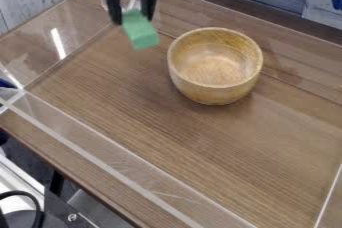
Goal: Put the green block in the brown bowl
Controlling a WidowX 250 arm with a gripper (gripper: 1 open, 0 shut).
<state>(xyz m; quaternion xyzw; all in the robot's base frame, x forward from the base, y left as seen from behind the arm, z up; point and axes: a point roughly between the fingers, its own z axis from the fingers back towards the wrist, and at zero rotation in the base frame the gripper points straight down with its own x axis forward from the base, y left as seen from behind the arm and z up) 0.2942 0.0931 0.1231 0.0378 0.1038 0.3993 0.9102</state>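
- The dark wood-grain tabletop [174, 142] fills the near part of the view, with a clear plastic wall [80, 142] along its front and left edges.
- The round light-tan wooden bowl with thick walls [215, 65] stands on the tabletop toward 2 o'clock from the centre of the view, its hollow holding nothing.
- The small flat mint-green rectangular block [140, 32] hangs in the air at about 10 o'clock of the bowl, near its rim but apart from it, tilted.
- The black two-fingered gripper [131, 4] reaches down at 12 o'clock of the block, its fingers clamped on the block's upper end.
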